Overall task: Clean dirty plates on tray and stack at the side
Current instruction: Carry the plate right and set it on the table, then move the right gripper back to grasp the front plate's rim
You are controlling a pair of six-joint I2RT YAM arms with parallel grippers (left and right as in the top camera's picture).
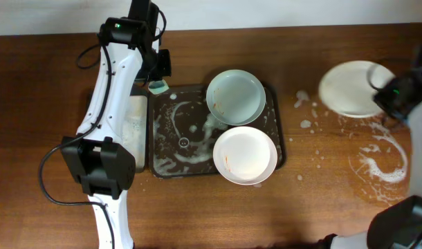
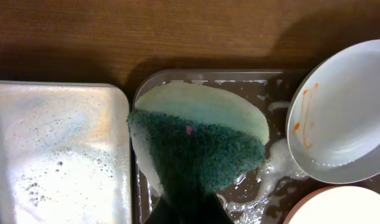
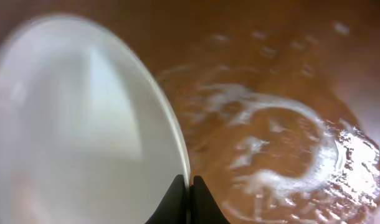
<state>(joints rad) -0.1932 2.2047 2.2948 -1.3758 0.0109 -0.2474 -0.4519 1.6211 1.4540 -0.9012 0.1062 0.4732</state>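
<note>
The dark brown tray point(image 1: 169, 131) holds a pale blue-green plate point(image 1: 236, 97) with an orange smear point(image 2: 302, 118) and a white plate point(image 1: 244, 155) with a small orange mark. My left gripper point(image 1: 158, 84) is shut on a green and yellow sponge point(image 2: 196, 146) over the tray's back left corner. My right gripper point(image 1: 384, 90) is shut on the rim of a third white plate point(image 1: 349, 88), which it holds over the table at the back right; the rim shows between the fingers in the right wrist view point(image 3: 189, 183).
A smaller tray with a pale sudsy lining point(image 2: 53, 155) sits just left of the brown tray. White suds streak the table point(image 1: 384, 162) at the right, below the held plate, with small foam spots point(image 1: 304, 104) near the tray.
</note>
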